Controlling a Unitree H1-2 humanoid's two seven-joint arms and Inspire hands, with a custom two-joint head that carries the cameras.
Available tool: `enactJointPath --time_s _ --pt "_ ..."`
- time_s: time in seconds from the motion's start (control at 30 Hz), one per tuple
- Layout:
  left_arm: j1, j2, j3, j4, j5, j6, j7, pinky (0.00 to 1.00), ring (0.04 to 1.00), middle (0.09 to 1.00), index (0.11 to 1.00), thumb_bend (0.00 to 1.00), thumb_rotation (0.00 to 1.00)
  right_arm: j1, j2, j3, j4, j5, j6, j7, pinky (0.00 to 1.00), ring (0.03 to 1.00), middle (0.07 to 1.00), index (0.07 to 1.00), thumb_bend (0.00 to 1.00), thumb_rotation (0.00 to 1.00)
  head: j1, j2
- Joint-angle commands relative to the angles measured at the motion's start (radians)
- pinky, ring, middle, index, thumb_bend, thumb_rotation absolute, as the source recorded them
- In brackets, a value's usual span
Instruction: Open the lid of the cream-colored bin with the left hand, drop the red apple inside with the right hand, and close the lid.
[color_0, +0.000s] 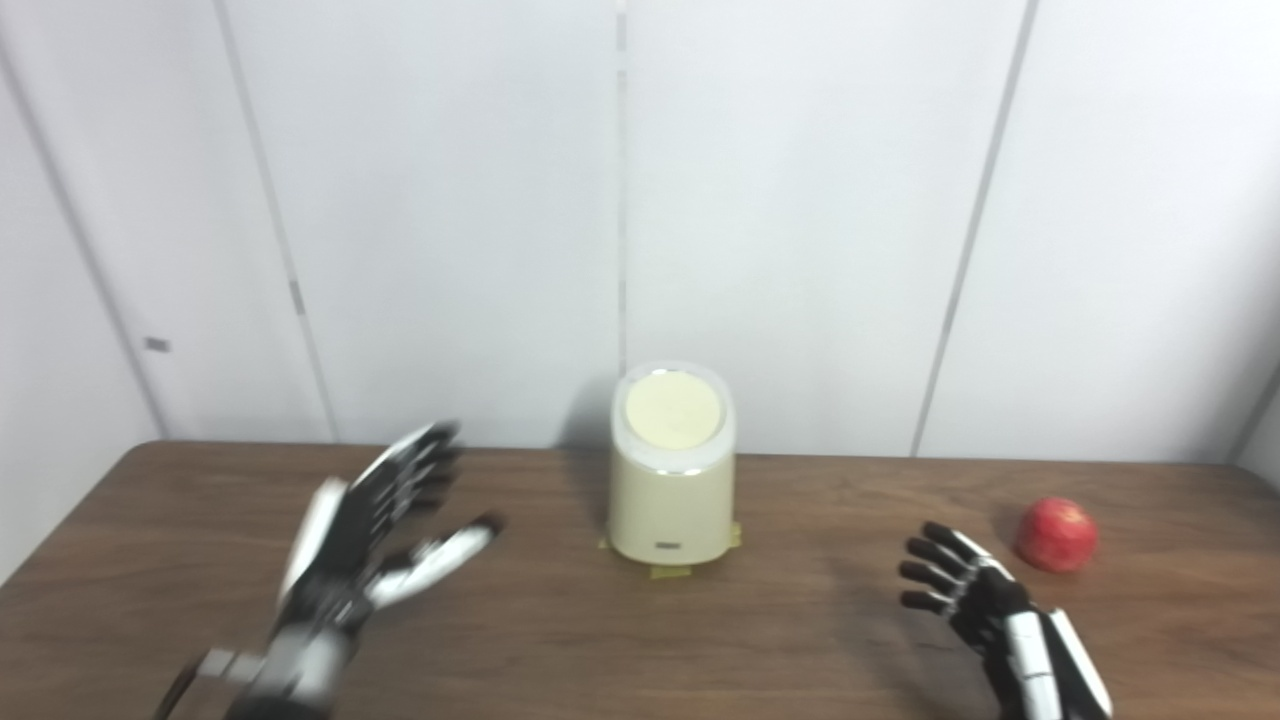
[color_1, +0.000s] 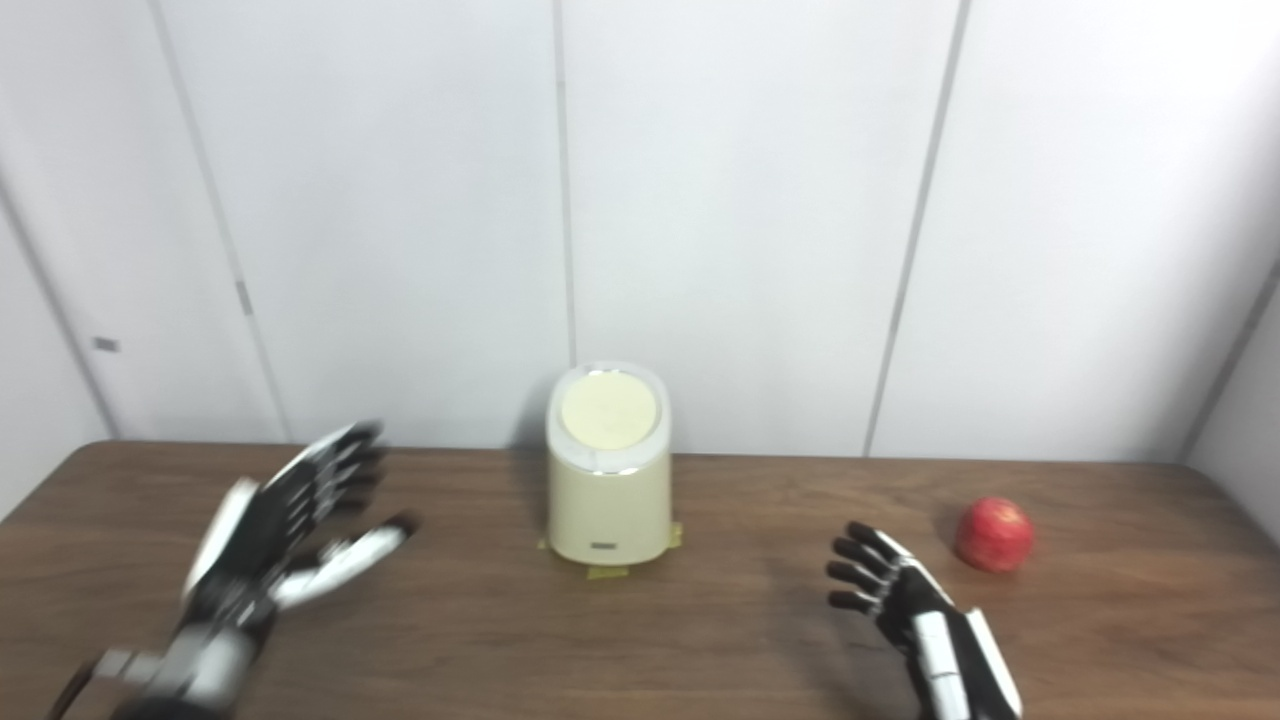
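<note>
The cream-colored bin stands upright at the back middle of the brown table, its round lid shut. The red apple lies on the table at the right. My left hand is open, fingers spread, raised above the table to the left of the bin and apart from it; it looks blurred. My right hand is open and empty, low over the table, a little left of and nearer than the apple, not touching it.
The table runs up to a white panelled wall just behind the bin. Bits of yellow tape stick out under the bin's base. The table's left edge slants in near the left hand.
</note>
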Motion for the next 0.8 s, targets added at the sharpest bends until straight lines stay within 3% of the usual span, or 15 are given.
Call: enactJointPath --time_s 0.0,0.1,0.2,0.4,0.77 --pt "-0.094 0.024 -0.008 -0.017 0.023 0.028 -0.006 0.77 0.824 0.859 0.885 0.78 0.17 0.097 0.044 0.019 0.098 0.001 0.010 -0.007 0.70 0.778 0.811 0.850 0.52 1.00 0.001 0.001" --pt "-0.170 0.028 -0.017 0.005 0.031 0.081 -0.038 0.78 0.843 0.878 0.897 0.81 0.18 0.094 0.044 0.020 0.093 0.010 0.019 -0.006 0.71 0.782 0.816 0.858 0.52 1.00 0.009 0.017" --pt "-0.235 0.021 -0.011 0.056 0.037 0.088 -0.084 0.83 0.883 0.909 0.914 0.82 0.12 0.093 0.047 0.021 0.088 0.010 0.025 -0.011 0.71 0.783 0.817 0.862 0.52 0.99 0.010 0.023" --pt "-0.340 0.020 -0.024 0.162 0.086 0.087 -0.130 0.81 0.884 0.912 0.910 0.88 0.06 0.091 0.050 0.026 0.087 0.006 0.032 -0.013 0.70 0.783 0.817 0.861 0.53 0.99 0.012 0.031" --pt "-0.534 0.044 -0.174 0.414 0.216 0.081 -0.139 0.76 0.864 0.906 0.902 0.91 0.11 0.077 0.055 0.027 0.111 0.014 0.022 -0.008 0.69 0.777 0.812 0.851 0.53 0.97 0.006 0.037"
